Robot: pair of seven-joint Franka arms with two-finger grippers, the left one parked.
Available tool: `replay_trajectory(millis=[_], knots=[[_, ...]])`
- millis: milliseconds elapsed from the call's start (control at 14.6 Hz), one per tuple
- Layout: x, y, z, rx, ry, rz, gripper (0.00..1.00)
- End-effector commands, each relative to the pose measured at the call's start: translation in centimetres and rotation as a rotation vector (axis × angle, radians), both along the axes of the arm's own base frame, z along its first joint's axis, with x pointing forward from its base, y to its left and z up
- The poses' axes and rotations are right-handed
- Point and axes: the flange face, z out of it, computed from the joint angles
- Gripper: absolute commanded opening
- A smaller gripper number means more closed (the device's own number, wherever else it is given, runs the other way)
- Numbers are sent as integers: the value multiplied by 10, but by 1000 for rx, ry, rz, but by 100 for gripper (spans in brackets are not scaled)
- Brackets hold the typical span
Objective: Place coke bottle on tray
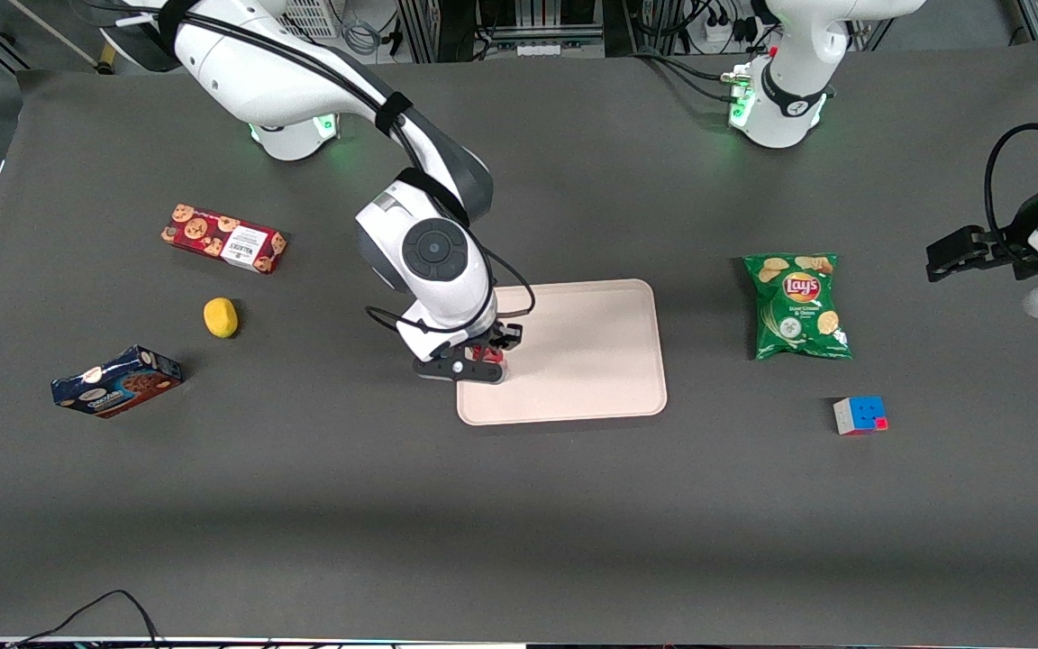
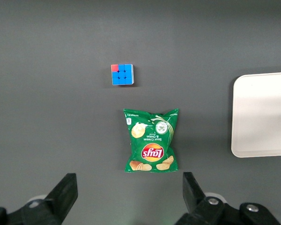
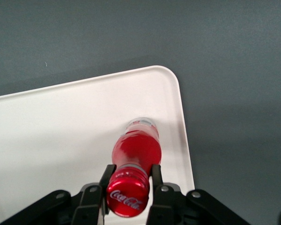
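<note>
The coke bottle (image 3: pixel 136 159) stands upright in the claw, its long axis vertical, its base over the tray (image 3: pixel 61 126) near the rim at the working arm's end; whether the base touches the tray I cannot tell; the gripper (image 3: pixel 129 185) sits directly above, fingers (image 3: pixel 106 180) closed on the neck just under the red cap. The bottle is red, with white script on the cap and a clear base. Well apart on the grey table lie a yellow lemon (image 1: pixel 221 317), a red cookie box (image 1: pixel 223 238), a Lay's bag (image 1: pixel 796 306).
</note>
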Motion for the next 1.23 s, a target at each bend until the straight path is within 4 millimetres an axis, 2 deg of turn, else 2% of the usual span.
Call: replay_trajectory(millis=[0, 68, 137, 274, 342, 547, 752, 889, 1026, 1162], knots=[[-3, 2, 4, -7, -42, -30, 65], [-4, 2, 0, -10, -45, -25, 95], [-4, 3, -1, -1, -54, -31, 100], [-3, 1, 2, 2, -57, -36, 100], [-2, 0, 11, 7, -66, -37, 100], [10, -30, 66, -2, -93, -39, 100], [22, -88, 127, -38, -107, -17, 100], [19, -123, 165, -53, -145, -13, 100], [12, -164, 194, -40, -137, 52, 100], [10, -228, 223, -18, -131, 66, 100]])
